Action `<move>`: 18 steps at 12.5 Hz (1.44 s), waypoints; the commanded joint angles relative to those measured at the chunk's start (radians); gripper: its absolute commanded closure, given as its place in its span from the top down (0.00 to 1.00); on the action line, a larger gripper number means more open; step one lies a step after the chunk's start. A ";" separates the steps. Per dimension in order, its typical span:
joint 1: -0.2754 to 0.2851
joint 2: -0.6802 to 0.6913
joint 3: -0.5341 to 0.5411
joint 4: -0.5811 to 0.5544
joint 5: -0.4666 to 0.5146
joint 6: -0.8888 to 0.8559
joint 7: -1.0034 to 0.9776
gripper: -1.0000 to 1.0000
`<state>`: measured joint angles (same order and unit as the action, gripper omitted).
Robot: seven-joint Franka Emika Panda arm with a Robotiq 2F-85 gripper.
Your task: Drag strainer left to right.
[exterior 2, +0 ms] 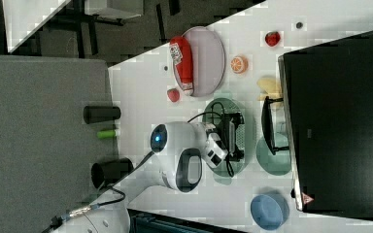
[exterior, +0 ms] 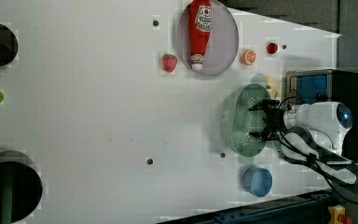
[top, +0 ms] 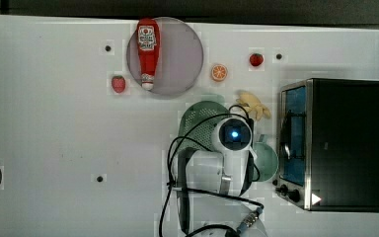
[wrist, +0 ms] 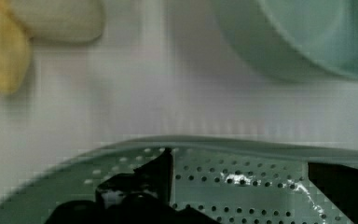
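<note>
The hand point(exterior: 264, 120) sits down inside the strainer point(exterior: 243, 119), fingers spread apart, gripping nothing; the strainer rests at the toaster oven's point(top: 333, 143) nine o'clock in the top view, probably nearly done

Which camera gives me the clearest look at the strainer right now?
The left view: the strainer shows nearly whole, the gripper reaching into it. In the top view the arm covers much of it; in the right view likewise. The wrist view catches its perforated wall and rim.
</note>
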<state>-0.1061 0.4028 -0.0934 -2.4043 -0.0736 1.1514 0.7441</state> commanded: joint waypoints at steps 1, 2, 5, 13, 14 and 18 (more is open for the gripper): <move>0.015 -0.057 0.039 0.006 -0.014 -0.018 -0.149 1.00; 0.015 -0.088 0.056 0.006 -0.014 -0.043 -0.209 1.00; 0.015 -0.227 0.093 0.027 -0.012 -0.167 -0.423 1.00; 0.018 -0.595 0.106 0.324 0.090 -0.937 -0.621 1.00; 0.018 -0.621 0.106 0.365 0.089 -0.982 -0.632 1.00; 0.018 -0.672 0.110 0.474 0.078 -1.160 -0.728 1.00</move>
<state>-0.0826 -0.3296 0.0270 -1.9443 -0.0030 -0.0008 0.0894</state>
